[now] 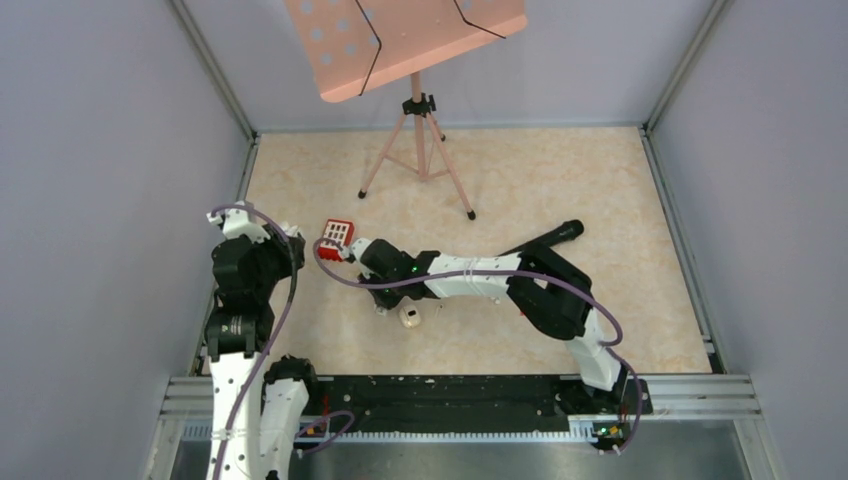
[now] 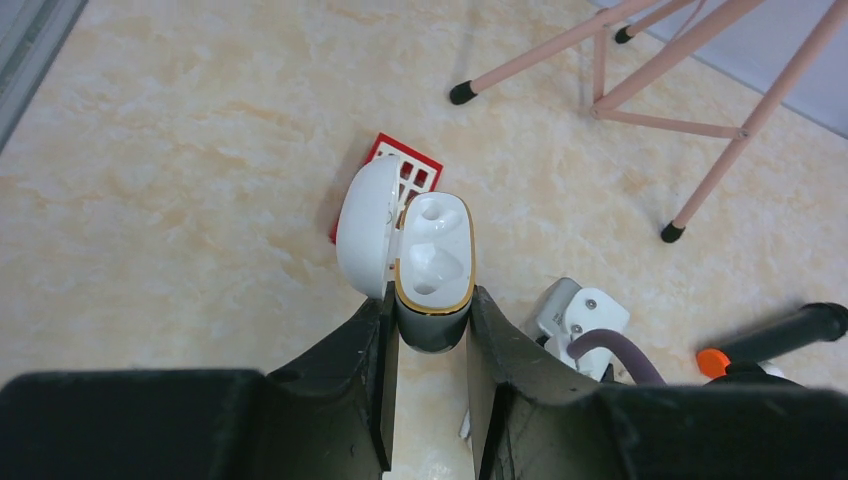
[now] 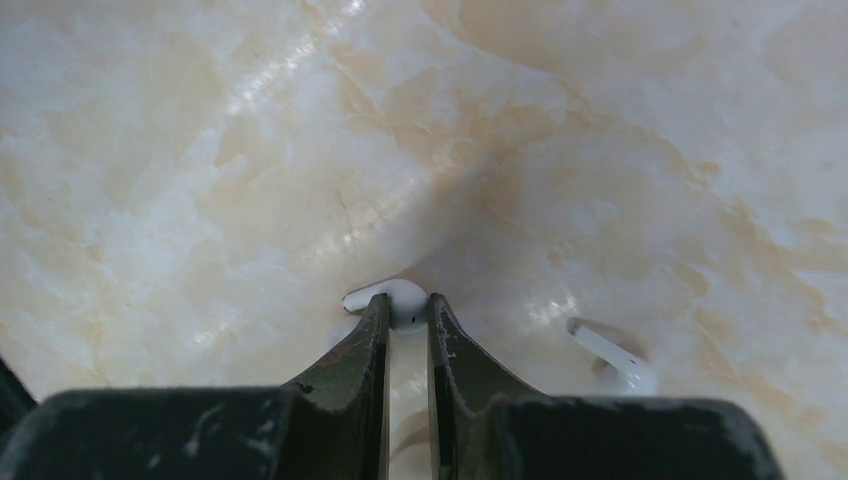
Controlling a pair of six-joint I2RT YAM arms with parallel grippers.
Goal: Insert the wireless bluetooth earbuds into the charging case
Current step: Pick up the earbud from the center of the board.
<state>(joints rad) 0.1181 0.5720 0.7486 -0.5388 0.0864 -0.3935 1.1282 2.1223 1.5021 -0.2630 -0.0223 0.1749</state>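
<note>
- Our left gripper [image 2: 430, 305] is clamped tight on the charging case [image 2: 434, 262], a finger against each side of its dark lower body, and holds it above the table [image 2: 180, 180]
- The case is open: its white lid [image 2: 366, 225] is swung out to the left, and the two white wells inside the gold rim face the left wrist camera
- Behind the lid we see a red block [image 2: 408, 168] lying on the table
- Our right gripper [image 3: 407, 305] is down at the tabletop, its jaws drawn in to a narrow gap around an earbud [image 3: 392, 296]; a finger presses each side and the white head pokes past the tips
- A second earbud [image 3: 612, 357] lies on the table just to the right, apart from the fingers
- From above, a white pebble-like case [image 1: 410, 317] rests near the right forearm, and a pink tripod stand [image 1: 420, 140] is at the far side
</note>
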